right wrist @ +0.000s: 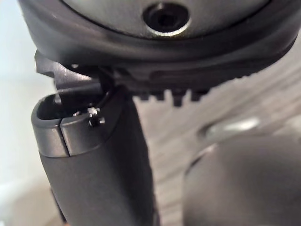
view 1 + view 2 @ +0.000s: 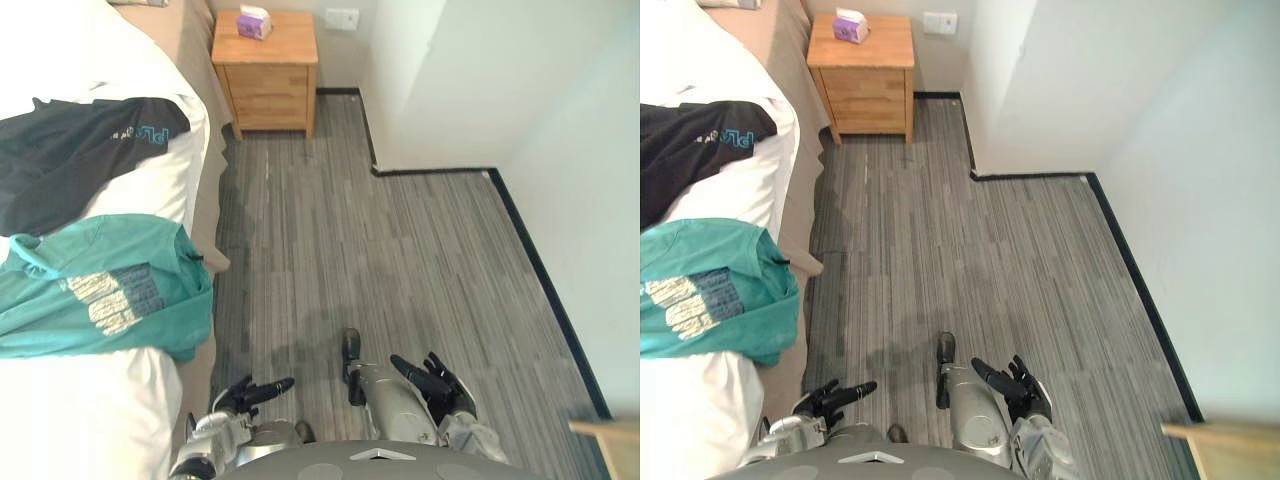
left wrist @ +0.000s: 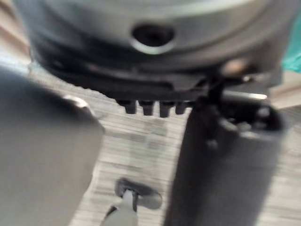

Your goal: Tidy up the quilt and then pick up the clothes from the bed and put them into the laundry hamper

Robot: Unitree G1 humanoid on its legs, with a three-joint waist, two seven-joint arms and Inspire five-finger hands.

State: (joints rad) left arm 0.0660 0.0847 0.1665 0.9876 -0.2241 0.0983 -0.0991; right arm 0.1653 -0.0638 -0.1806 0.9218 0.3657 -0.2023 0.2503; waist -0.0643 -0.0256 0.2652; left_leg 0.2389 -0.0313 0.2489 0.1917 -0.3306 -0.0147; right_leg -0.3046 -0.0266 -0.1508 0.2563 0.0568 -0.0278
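Note:
A teal shirt (image 2: 100, 285) with pale print lies spread on the white quilt (image 2: 130, 180) at the bed's near edge. Beyond it a black garment (image 2: 70, 150) with a blue logo lies across the quilt. My left hand (image 2: 255, 392) hangs low beside the bed's corner, fingers straight and holding nothing. My right hand (image 2: 435, 380) hangs over the floor to the right, fingers relaxed and empty. In the wrist views the left thumb (image 3: 225, 155) and the right thumb (image 1: 94, 165) stand out over bare floor.
A wooden nightstand (image 2: 265, 75) with a purple tissue box (image 2: 254, 22) stands by the far wall. A white wall corner (image 2: 420, 90) juts in on the right above grey striped floor (image 2: 400, 250). A light wooden edge (image 2: 610, 440) shows at the lower right.

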